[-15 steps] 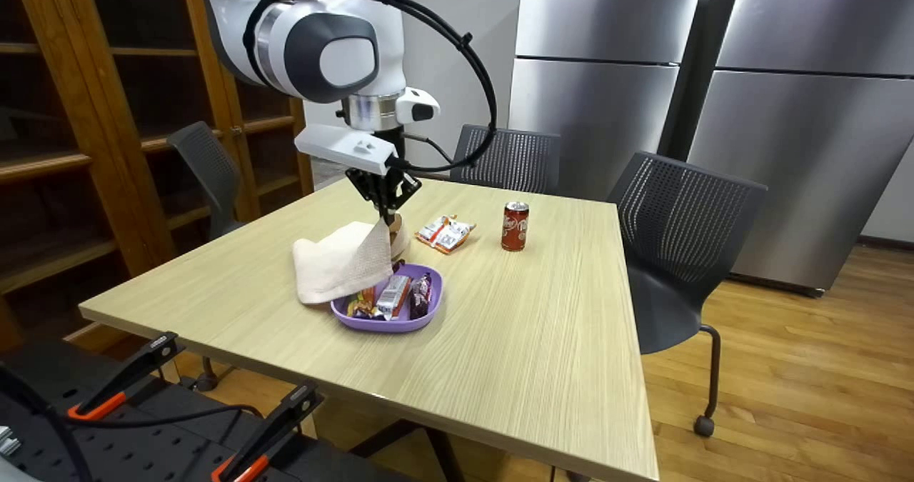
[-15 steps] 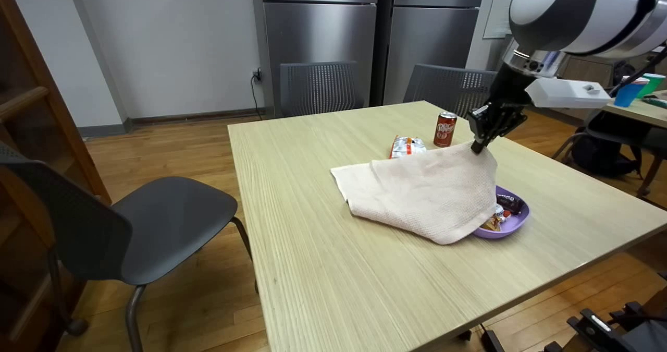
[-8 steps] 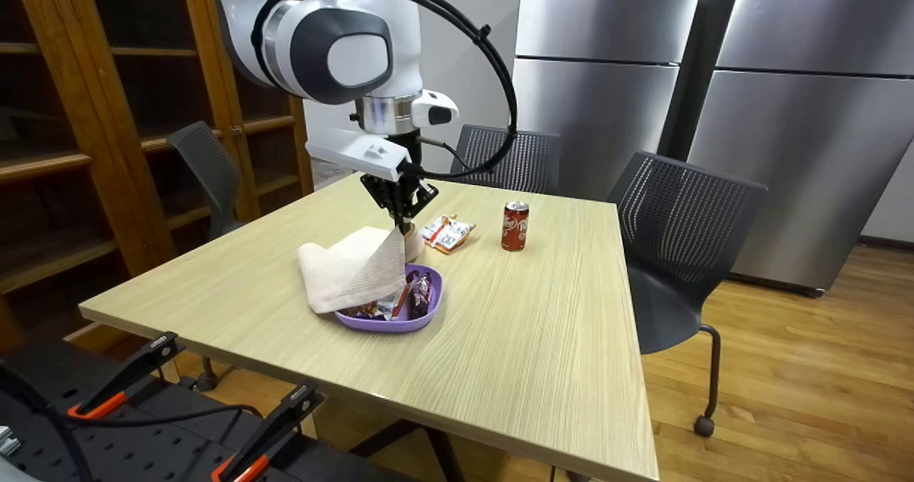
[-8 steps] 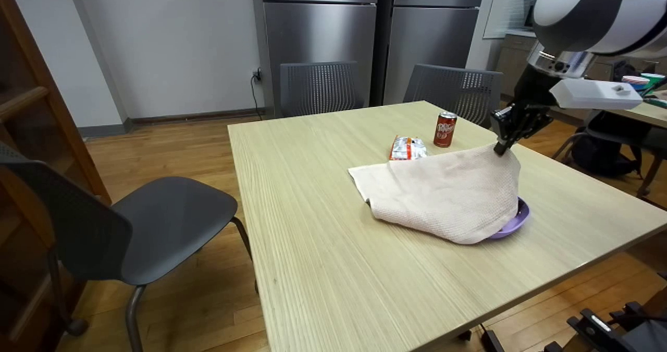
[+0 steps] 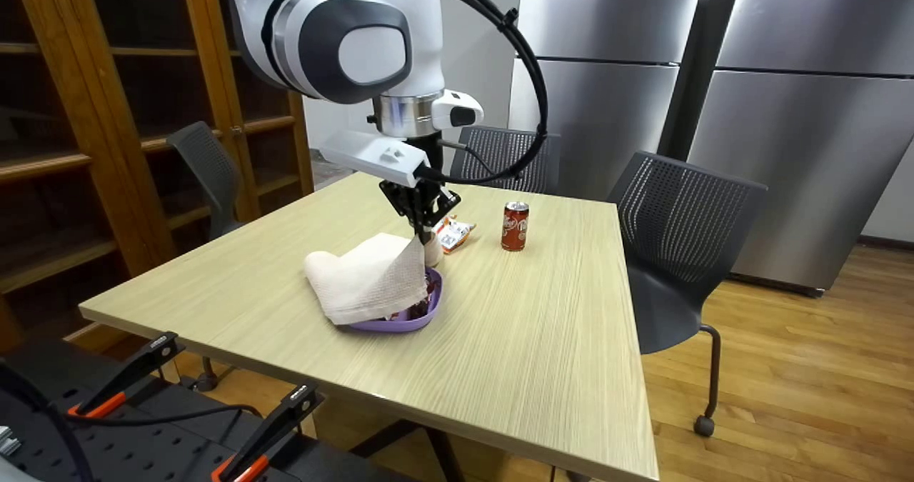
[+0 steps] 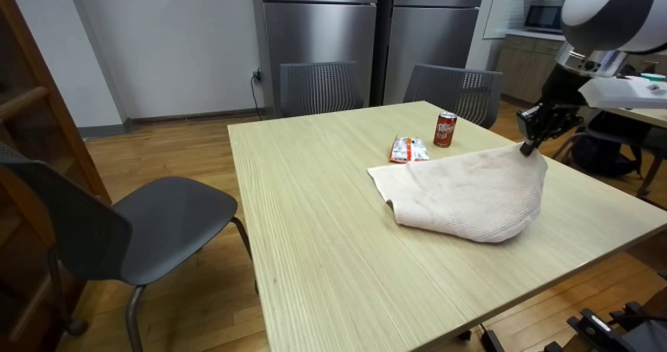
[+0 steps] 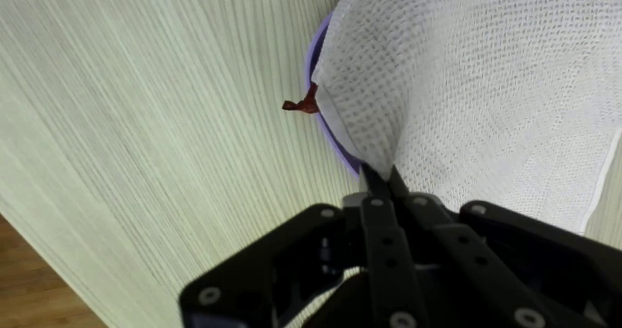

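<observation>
The claw (image 7: pixel 386 175) is clenched on one corner of a whitish waffle-weave cloth (image 6: pixel 464 195), holding it up above the rim of a purple tray (image 5: pixel 395 327) on the worktop (image 5: pixel 543 368). The cloth drapes over most of the tray — in an exterior view it hides it altogether — and spreads out from one side across the worktop. Beside the cloth's edge, inside the tray, dark wrapped snacks (image 5: pixel 420 309) show; their print is too small to read. In the wrist view a small dark red tip (image 7: pixel 305 105) juts over the tray's rim. Beyond the tray, in an exterior view, lies a silver-and-orange packet (image 5: pixel 455 234) whose lettering cannot be made out. Beyond the tray to the right stands a red can (image 5: pixel 515 226), upright and well apart from it; its white script looks like Dr Pepper in both exterior views.
</observation>
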Motion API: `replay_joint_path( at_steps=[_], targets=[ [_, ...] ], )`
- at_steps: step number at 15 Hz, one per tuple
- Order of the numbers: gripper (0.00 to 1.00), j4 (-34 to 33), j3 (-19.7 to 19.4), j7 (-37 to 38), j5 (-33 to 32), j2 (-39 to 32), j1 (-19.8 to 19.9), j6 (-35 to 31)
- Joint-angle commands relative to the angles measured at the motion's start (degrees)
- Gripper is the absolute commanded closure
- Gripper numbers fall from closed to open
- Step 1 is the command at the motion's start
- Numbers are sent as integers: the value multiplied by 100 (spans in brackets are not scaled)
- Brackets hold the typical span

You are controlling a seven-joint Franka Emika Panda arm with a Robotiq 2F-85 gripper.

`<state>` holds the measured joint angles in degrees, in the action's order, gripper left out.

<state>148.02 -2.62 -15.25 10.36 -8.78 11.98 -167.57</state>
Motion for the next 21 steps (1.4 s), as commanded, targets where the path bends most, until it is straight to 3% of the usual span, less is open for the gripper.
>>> replay_joint_path(
  at_steps=[1, 11, 17, 18, 19, 21],
  targets=[
    [99, 180, -176, -2, -110, 295, 53, 179],
    [99, 49, -680, -481, 48, 84, 295, 288],
    [99, -229, -432, -1367, 742, -360, 637, 549],
    [91, -289, -415, -1482, 801, -464, 655, 602],
    [71, -349, -423, -1542, 798, -579, 650, 650],
    [58, -466, -422, -1642, 789, -752, 685, 717]
  ],
)
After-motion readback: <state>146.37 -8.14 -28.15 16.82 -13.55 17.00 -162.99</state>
